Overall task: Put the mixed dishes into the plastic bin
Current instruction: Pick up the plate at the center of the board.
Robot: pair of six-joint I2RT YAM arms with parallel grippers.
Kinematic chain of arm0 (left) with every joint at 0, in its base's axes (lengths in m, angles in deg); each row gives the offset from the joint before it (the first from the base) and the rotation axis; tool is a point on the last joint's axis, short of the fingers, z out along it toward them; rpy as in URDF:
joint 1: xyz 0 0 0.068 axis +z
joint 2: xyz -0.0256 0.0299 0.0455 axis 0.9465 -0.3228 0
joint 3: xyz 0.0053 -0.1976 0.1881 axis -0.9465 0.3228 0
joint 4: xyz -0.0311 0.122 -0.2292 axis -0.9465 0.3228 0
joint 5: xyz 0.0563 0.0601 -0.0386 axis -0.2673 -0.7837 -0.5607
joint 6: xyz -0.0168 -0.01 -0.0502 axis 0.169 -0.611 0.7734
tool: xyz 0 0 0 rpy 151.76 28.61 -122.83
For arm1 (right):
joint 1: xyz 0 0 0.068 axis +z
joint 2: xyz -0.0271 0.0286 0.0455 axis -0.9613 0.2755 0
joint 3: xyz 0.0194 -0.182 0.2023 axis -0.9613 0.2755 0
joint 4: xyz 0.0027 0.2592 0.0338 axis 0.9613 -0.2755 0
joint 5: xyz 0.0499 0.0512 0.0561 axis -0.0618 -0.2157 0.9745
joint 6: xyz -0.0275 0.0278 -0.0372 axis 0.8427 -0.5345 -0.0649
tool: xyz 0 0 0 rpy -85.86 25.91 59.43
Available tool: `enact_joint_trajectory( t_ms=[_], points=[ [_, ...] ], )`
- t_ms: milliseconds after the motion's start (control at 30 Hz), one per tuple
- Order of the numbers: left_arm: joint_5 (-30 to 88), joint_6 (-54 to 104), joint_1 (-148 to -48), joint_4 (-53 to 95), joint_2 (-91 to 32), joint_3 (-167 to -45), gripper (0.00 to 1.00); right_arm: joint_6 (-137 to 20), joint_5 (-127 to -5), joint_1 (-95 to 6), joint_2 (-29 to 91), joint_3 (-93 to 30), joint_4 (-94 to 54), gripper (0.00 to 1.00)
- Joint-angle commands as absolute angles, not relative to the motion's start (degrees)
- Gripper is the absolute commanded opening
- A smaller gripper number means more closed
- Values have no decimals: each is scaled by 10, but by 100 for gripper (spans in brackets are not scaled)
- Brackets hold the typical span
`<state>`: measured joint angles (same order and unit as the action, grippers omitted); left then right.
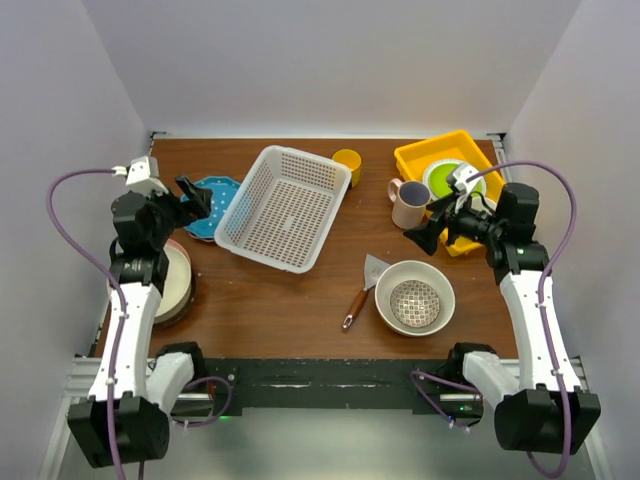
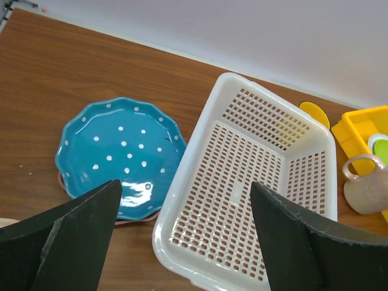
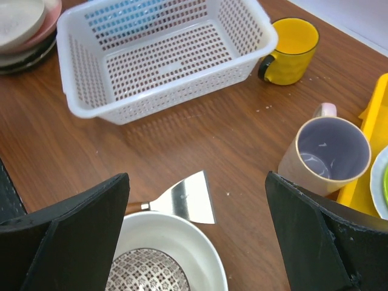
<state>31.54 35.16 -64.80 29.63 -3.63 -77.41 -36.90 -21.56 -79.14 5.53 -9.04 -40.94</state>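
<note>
One near pick: blue dotted plate point(image 2: 121, 154). Lies flat, partly beneath the left fingers point(image 2: 66, 236), right beside the left wall of the white plastic bin point(image 2: 309, 176). Well apart from the right fingers point(image 3: 66, 230). Both pairs spread wide, holding nothing.

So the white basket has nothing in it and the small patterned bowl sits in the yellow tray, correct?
Not quite. The small patterned bowl sits inside the large cream bowl at the near side of the table, not in the yellow tray, which holds a lime-green plate. The top view shows this. The white basket does have nothing in it.
</note>
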Motion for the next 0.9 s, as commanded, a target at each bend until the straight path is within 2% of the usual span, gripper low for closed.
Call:
enact_joint_trajectory(
  t_ms=[0, 167, 467, 867],
  points=[
    [385, 385, -608, 250, -96, -824, 91, -271, -180, -770, 47, -97, -450, 98],
    [428, 395, -544, 214, -214, -843, 88, -248, -151, -759, 49, -96, -472, 98],
    [368, 335, -526, 231, -415, -947, 74, -260, -176, -744, 59, -95, -461, 98],
    [331, 281, -525, 278, -546, -1012, 60, -275, -183, -727, 74, -93, -453, 98]
  ],
)
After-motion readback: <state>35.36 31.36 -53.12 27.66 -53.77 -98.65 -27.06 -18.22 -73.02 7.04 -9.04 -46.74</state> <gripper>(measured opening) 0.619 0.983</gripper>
